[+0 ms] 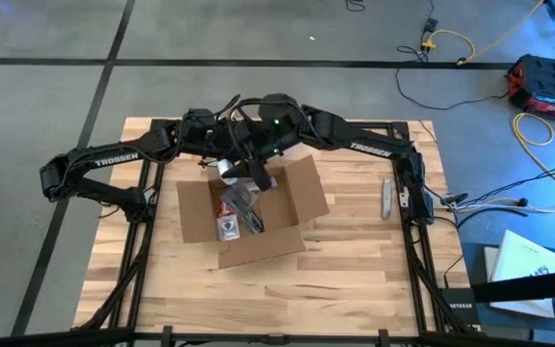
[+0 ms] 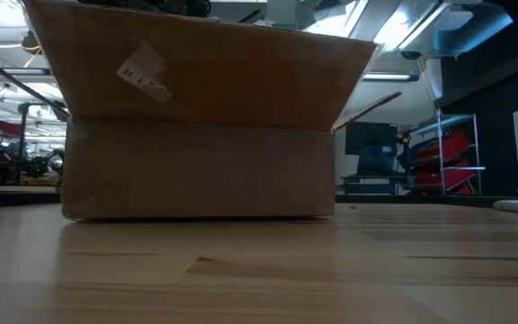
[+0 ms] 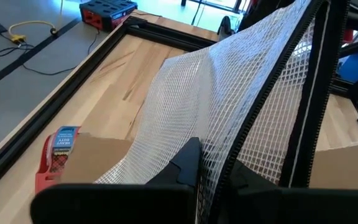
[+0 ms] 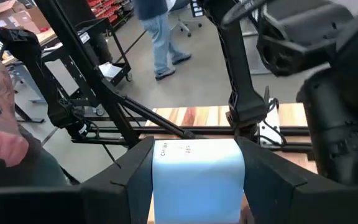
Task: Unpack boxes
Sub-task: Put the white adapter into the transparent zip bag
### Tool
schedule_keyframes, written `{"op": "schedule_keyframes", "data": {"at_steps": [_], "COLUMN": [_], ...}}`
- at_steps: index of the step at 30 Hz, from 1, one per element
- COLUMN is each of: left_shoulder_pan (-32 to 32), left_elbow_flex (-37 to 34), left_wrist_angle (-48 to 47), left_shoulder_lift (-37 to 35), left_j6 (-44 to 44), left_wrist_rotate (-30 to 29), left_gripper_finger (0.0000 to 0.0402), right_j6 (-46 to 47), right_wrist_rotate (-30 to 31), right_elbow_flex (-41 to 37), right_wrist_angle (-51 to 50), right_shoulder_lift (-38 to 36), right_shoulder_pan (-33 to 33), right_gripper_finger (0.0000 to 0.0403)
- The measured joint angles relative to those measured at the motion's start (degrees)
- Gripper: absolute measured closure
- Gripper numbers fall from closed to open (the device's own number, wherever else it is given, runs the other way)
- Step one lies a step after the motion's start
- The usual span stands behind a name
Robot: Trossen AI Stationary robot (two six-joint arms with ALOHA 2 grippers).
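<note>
Open box (image 1: 249,207) on the counter (image 1: 355,280). Left hand (image 3: 197,177), above it, pinches a mesh bag (image 3: 222,106); right hand (image 4: 197,171), alongside, clasps a pale-blue roll (image 4: 197,177).

Box cutter (image 1: 386,198) — bare tabletop (image 1: 355,270)

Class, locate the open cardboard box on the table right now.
In the high view, the cardboard box sits near the centre of the wooden table, flaps open, directly below both arms' wrists, left of the utility knife.
</note>
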Motion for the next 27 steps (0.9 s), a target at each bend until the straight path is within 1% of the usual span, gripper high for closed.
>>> {"op": "schedule_keyframes", "data": {"at_steps": [11,15,25,27], "left_shoulder_pan": [0.0,0.0,0.1,0.1], "left_elbow_flex": [0.0,0.0,0.0,0.0], "left_wrist_angle": [-2.0,-1.9,-1.9,-1.9], "left_shoulder_lift": [0.0,0.0,0.0,0.0], "left_j6": [0.0,0.0,0.0,0.0], "left_wrist_rotate": [0.0,0.0,-0.1,0.0], "left_gripper_finger": [0.0402,0.0402,0.0402,0.0402], "right_j6": [-1.3,-1.6,-2.1,-2.1], "right_wrist_rotate": [-3.6,-5.1,-5.3,-6.0], "right_elbow_flex": [-1.2,-1.1,-1.1,-1.6], "right_wrist_angle": [-4.2,-4.4,-3.9,-2.4], "right_shoulder_lift": [-0.4,-0.6,-0.6,-0.7], "right_shoulder_pan": [-2.6,-2.8,-3.3,-3.3], "right_gripper_finger": [0.0222,0.0222,0.0222,0.0222]}}
